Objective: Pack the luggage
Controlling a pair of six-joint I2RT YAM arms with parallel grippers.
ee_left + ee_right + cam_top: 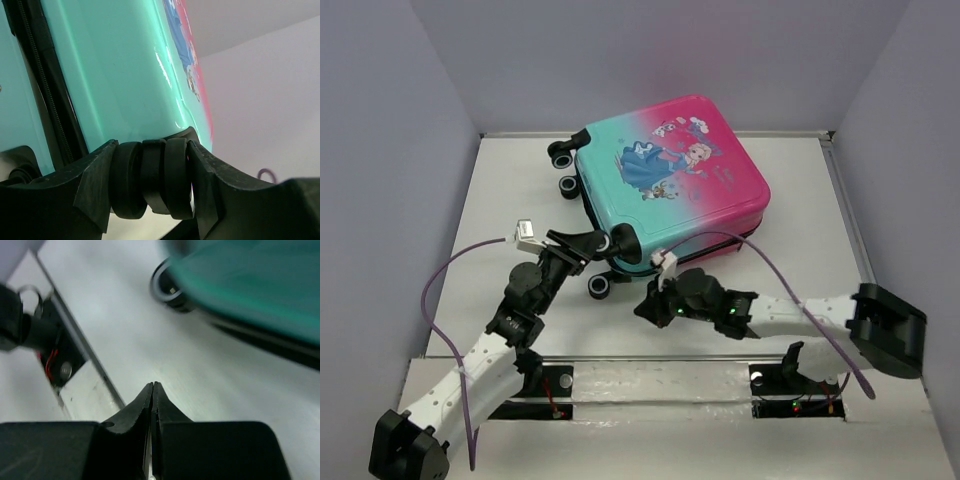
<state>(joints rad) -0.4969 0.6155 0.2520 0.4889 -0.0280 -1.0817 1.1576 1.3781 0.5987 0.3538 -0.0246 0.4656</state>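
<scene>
The luggage [670,180], a pink-to-teal suitcase with a cartoon princess print, lies closed on the table with its printed front up and its black wheels toward the left. My left gripper [610,243] is shut on the double wheel [150,180] at the near corner, one finger on each side. The teal shell [115,70] fills the left wrist view above the wheel. My right gripper [645,310] hovers over the table just in front of the luggage, shut with nothing between its fingertips [152,385]. Another wheel [167,287] and the teal shell [250,285] show beyond it.
Other black wheels [563,152] stick out on the suitcase's left side, and one [601,287] sits close to my right gripper. White walls enclose the table on three sides. A metal rail [660,358] runs along the near edge by the arm bases.
</scene>
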